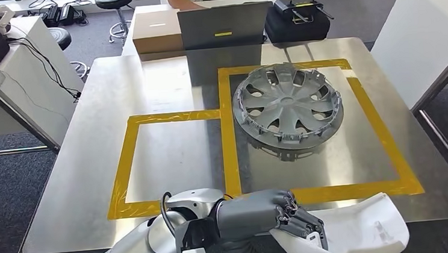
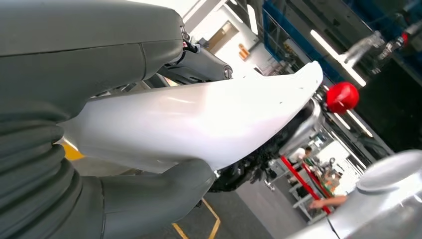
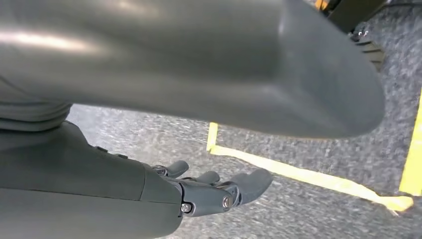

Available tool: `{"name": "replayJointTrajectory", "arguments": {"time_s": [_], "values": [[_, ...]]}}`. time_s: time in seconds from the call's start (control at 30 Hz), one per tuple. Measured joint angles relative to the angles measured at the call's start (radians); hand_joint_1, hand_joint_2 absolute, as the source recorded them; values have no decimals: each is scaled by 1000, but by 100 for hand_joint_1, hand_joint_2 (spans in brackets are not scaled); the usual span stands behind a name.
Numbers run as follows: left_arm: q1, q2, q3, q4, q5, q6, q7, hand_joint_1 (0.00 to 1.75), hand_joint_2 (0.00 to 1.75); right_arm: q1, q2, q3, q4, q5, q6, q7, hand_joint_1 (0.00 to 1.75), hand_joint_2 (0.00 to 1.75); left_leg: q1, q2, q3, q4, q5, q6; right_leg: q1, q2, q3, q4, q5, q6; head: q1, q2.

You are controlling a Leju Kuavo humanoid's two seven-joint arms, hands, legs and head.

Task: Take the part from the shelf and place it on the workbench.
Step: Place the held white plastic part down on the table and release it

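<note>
A white curved plastic part (image 1: pixel 362 230) hangs at the near right edge of the steel workbench (image 1: pixel 170 88), just in front of the right yellow-taped square. My left hand (image 1: pixel 265 214) grips its left end, fingers curled over the rim. In the left wrist view the part (image 2: pixel 199 119) runs out from my left hand (image 2: pixel 89 64), with the thumb (image 2: pixel 149 199) pressed under it. In the right wrist view, my right hand (image 3: pixel 209 191) hangs over grey carpet, fingers loosely apart and holding nothing.
A silver hubcap (image 1: pixel 288 104) lies in the right taped square; the left taped square (image 1: pixel 129 164) is bare. A cardboard box (image 1: pixel 157 32), a grey panel (image 1: pixel 225 25) and a black case (image 1: pixel 296 21) stand behind the bench. White tables (image 1: pixel 426 38) flank it.
</note>
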Motion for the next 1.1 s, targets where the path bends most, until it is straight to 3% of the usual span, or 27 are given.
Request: {"name": "replayJointTrajectory", "arguments": {"time_s": [0.07, 0.13, 0.23, 0.27, 0.3, 0.33, 0.4, 0.47, 0.6, 0.7, 0.9, 1.1], "values": [[3, -2, 12, -7, -5, 12, 5, 175, 175, -2, -3, 0, 0, 4, 0, -1, 0, 0, 0, -2, 6, -2, -4, 11, -2, 0, 4, -5, -11, 13, 1, 0], [4, -5, 24, -17, -20, 32, 10, 175, 175, -6, -6, 1, -1, 7, 0, -2, 0, 0, 5, -1, 19, -12, -11, 22, -4, -4, -9, 33, -37, 24, 3, 0], [12, -7, 44, -25, -47, 75, 21, 175, 175, -7, -8, 1, -1, 9, 0, -1, 0, 0, 7, 2, 36, -16, -26, 32, -8, -7, -117, 213, -104, 37, 5, 0], [16, -7, 52, -25, -56, 91, 26, 175, 175, -6, -8, 1, -1, 9, 0, -1, 0, 0, 7, 2, 41, -16, -31, 32, -10, -7, -152, 256, -106, 39, 5, 0], [20, -6, 60, -25, -68, 109, 29, 175, 175, -5, -8, 1, -1, 9, 0, -1, 0, 0, 7, 1, 46, -15, -36, 31, -12, -7, -170, 264, -87, 41, 5, 0], [22, -6, 68, -25, -82, 128, 31, 175, 175, -5, -8, 1, -1, 9, 0, 0, 0, 0, 8, 0, 52, -14, -41, 29, -14, -8, -170, 235, -49, 42, 5, 0], [22, -3, 86, -25, -119, 166, 29, 175, 175, -6, -8, 1, -1, 9, 0, 0, 0, 0, 9, -3, 64, -10, -51, 22, -18, -10, -131, 111, 40, 43, 5, 0], [24, 9, 102, -23, -167, 203, 14, 175, 175, -7, -8, 1, -1, 9, 0, 0, 0, 0, 5, -4, 67, -7, -58, 11, -16, -10, -101, 24, 78, 34, 6, 0], [35, 52, 126, -6, -288, 273, -5, 175, 175, -4, -7, 1, -1, 9, 0, -3, 0, 0, -1, -3, 74, -13, -62, 24, -14, -7, -94, 4, 79, 19, 5, 0], [39, 74, 142, 23, -354, 309, 28, 175, 175, -3, -7, 1, -1, 8, 0, -6, 0, 0, 2, -2, 81, -21, -58, 7, -11, -7, -91, 4, 77, 10, 4, 0], [47, 90, 181, 150, -498, 431, 71, 175, 175, -3, -6, 1, -1, 10, 0, -15, 0, 0, 5, -2, 88, -27, -58, -10, -8, -7, -87, 5, 74, 3, 4, 0], [60, 106, 247, 300, -636, 573, 106, 175, 175, -2, -6, 1, -1, 10, 1, -15, 0, 0, 6, -2, 88, -27, -58, -12, -7, -7, -87, 5, 73, 3, 5, 0]]}}
